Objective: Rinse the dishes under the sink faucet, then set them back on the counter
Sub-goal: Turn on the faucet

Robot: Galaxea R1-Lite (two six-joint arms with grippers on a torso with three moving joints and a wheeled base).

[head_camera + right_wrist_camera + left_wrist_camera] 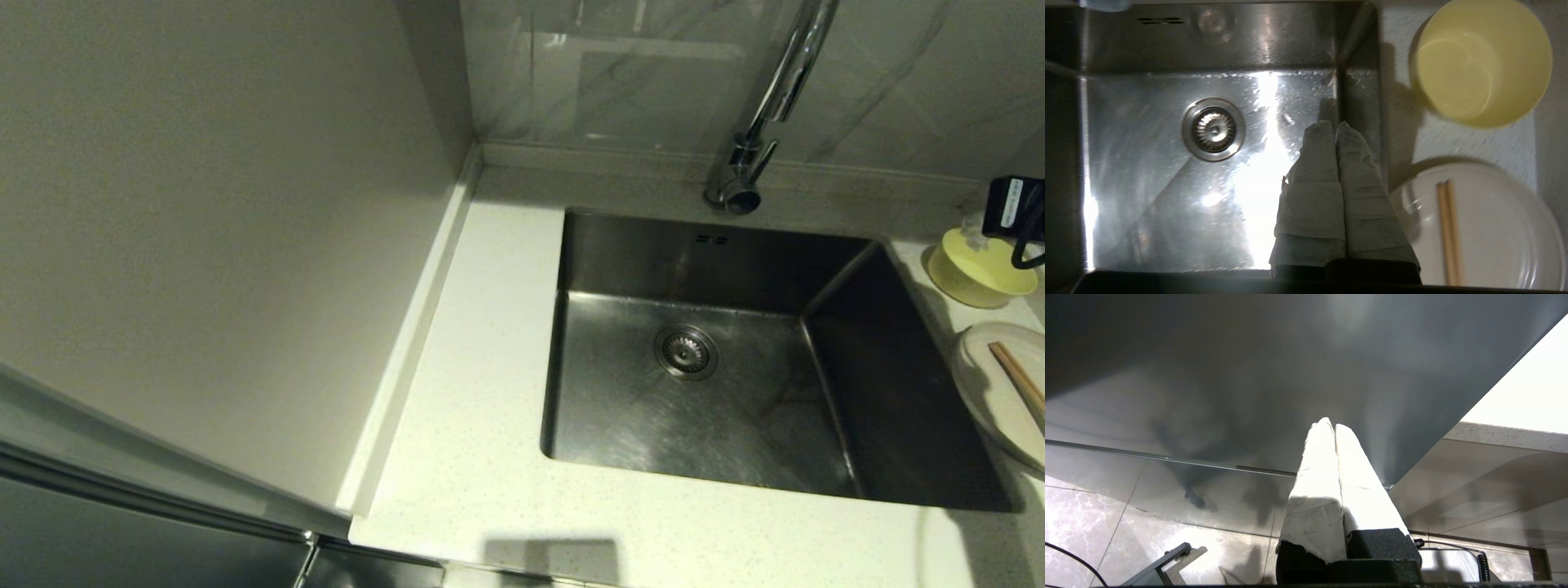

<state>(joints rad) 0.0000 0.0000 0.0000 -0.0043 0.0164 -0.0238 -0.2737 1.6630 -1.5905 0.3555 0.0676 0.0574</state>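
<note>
Left side wall (204,245): plain, matt, grey-beige, meeting the rear wall in a vertical corner. Rear wall (620,73): glossy pale tile with faint grey marble veining; a rectangular bright reflection sits on its surface. A dark cabinet front (122,531) with a thin metallic edge strip shows below the left wall in the head view. Floor (1094,522): polished marble-patterned tile, grey-brown with white veins, visible grout lines, soft shadows and glare. A dark flat panel (1249,367) fills the area above the floor. Lighting is dim overall.
</note>
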